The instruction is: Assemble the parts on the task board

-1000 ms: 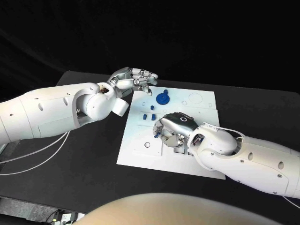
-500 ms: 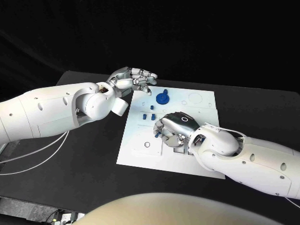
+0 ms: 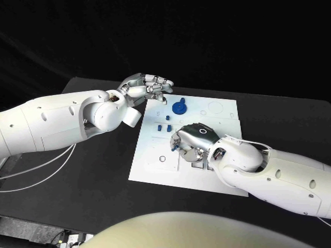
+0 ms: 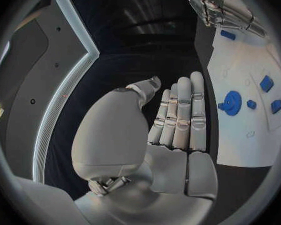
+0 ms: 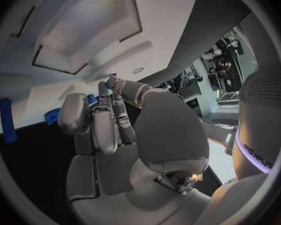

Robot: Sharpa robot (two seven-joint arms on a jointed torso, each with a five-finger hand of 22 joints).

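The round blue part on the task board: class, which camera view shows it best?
The left wrist view: the round blue part sits unobstructed on the task board. The head view shows it smaller; in the right wrist view it sits partly behind the right hand.

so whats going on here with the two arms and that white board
A robot is assembling small blue parts on the white task board. Its right hand is down over the middle of the board, fingers curled; whether it holds a part is unclear. The left hand hovers at the far left corner, holding nothing. A round blue part sits near the far edge.
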